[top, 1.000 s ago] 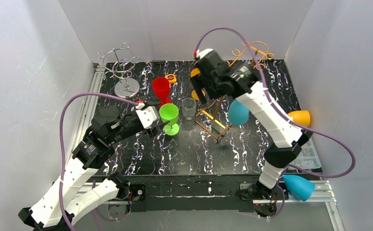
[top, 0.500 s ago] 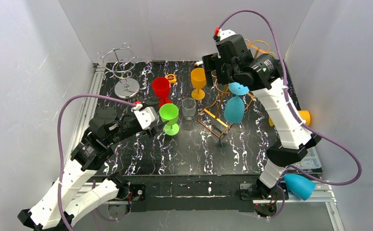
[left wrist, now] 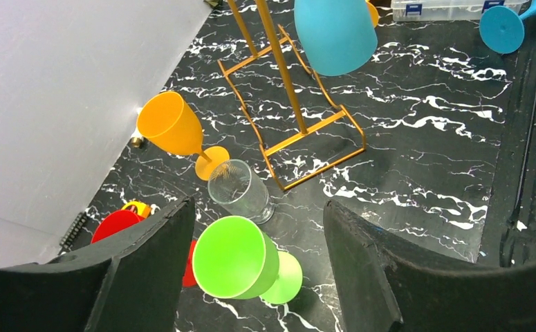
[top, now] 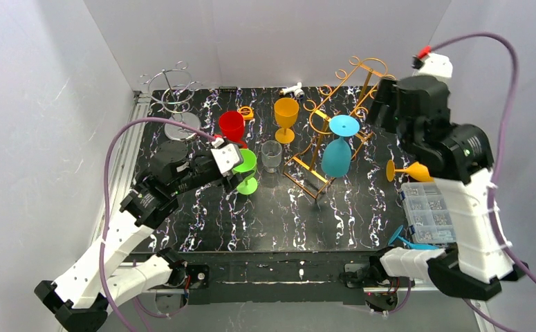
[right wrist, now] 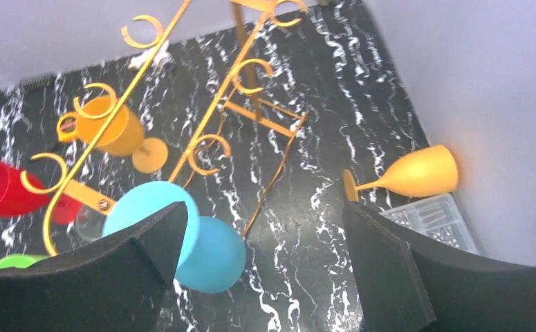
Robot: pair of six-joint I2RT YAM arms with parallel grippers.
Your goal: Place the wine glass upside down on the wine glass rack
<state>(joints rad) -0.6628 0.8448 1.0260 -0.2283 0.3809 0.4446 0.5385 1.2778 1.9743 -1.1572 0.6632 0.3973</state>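
Bright, even overhead light; faint shadows, a soft sheen on the black table (top: 279,214), wrist views slightly soft.

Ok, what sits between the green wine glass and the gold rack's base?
A clear tumbler, upright, stands between the green wine glass and the gold rack; the left wrist view shows it plainly.

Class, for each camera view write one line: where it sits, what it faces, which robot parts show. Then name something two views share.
Top external: above and behind the arms, looking down at the table; left arm and right arm show.
Left wrist: well above the table, facing the green glass between its own fingers.
Right wrist: high up, looking down on the gold rack; own fingers show.
Shared: both wrist views show the blue glass hanging upside down on the rack.
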